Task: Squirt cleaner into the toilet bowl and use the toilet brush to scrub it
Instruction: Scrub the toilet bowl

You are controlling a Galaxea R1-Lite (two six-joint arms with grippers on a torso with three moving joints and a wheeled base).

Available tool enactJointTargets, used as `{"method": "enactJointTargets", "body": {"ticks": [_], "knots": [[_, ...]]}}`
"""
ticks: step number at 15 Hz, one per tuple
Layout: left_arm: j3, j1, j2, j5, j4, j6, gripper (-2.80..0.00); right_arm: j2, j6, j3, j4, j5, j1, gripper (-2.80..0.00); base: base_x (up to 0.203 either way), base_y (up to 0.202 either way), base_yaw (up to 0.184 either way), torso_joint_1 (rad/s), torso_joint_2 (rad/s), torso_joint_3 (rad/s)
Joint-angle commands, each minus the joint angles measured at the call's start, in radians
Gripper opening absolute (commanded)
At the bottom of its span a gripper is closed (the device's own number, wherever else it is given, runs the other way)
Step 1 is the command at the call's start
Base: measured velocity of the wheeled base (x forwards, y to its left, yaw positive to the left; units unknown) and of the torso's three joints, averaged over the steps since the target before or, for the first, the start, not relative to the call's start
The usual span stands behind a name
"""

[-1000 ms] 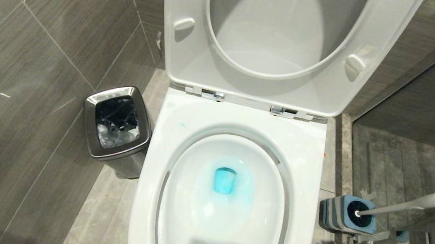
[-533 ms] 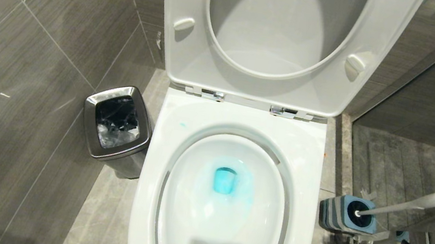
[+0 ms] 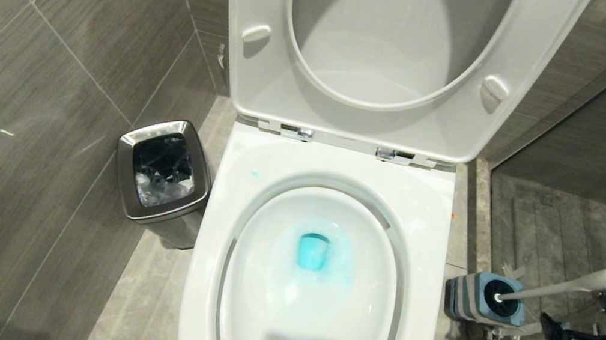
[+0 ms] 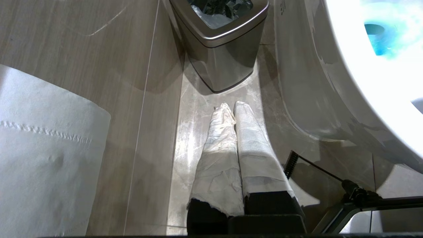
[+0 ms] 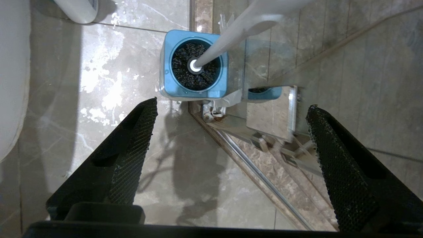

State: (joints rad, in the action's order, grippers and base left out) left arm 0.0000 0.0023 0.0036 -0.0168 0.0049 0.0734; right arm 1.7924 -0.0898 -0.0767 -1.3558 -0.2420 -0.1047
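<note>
Now my right gripper (image 5: 231, 115) hangs with its black fingers spread wide, nothing between them, above the floor near the toilet brush.

That long white-handled toilet brush (image 3: 564, 287) stands with its black bristle head down in the square blue-grey holder (image 3: 480, 298), handle leaning toward my right arm, to the right of the white ceramic toilet bowl (image 3: 308, 292). Turquoise-blue cleaner (image 3: 317, 254) pools at the bowl's drain. My left gripper (image 4: 231, 107), fingers pressed together and wrapped in white, is low beside the small steel bin (image 4: 221, 49).
</note>
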Motion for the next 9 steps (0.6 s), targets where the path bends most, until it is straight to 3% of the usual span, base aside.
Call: {"method": "enactJointTargets", "body": {"ticks": [1, 9], "knots": [[0.0, 0.001, -0.001, 0.0, 0.0, 0.0, -2.8, 0.09, -0.002, -0.035, -0.032, -0.009, 0.0, 0.0, 0.0, 0.0, 0.0, 0.0, 0.0, 0.0], [0.001, 0.0, -0.001, 0.0, 0.0, 0.0, -2.8, 0.146, -0.057, -0.162, -0.046, -0.031, 0.001, 0.0, 0.0, 0.0, 0.0, 0.0, 0.0, 0.0]]}}
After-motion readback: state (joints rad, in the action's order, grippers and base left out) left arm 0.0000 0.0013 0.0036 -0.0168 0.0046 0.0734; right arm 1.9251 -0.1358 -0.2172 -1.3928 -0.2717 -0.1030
